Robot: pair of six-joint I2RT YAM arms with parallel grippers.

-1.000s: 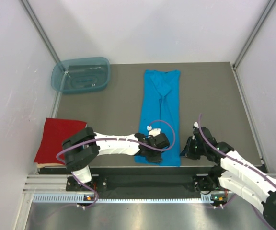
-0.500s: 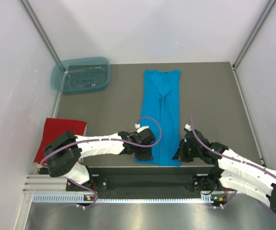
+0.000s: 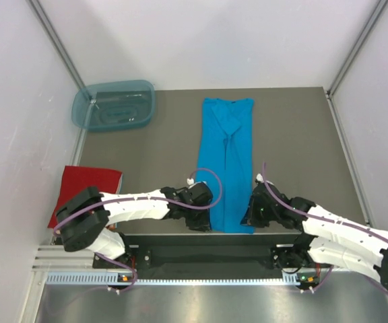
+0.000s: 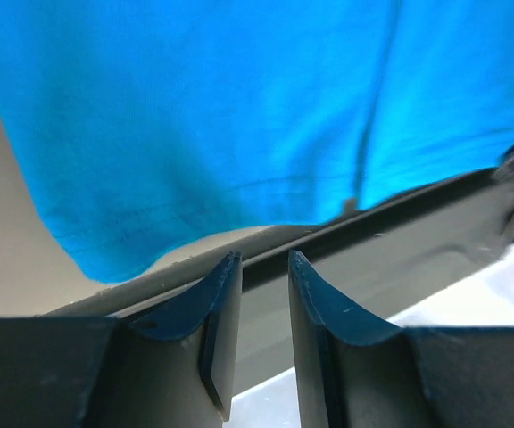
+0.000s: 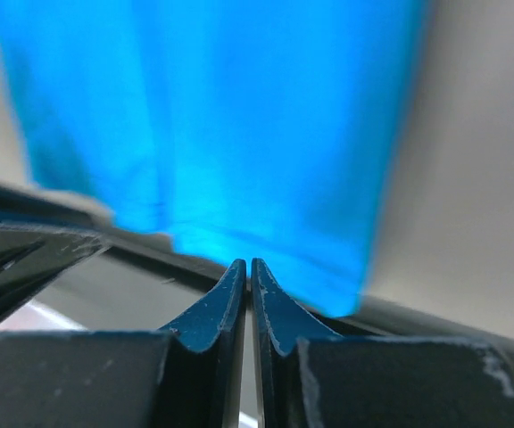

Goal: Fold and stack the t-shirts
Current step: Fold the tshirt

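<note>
lying flat, turquoise t-shirt (image 3: 228, 158), red t-shirt (image 3: 89, 183) folded

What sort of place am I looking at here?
Probably a robotics test booth: plain white walls, a left arm and right arm mounted at a grey table, a turquoise t-shirt laid out flat.
</note>
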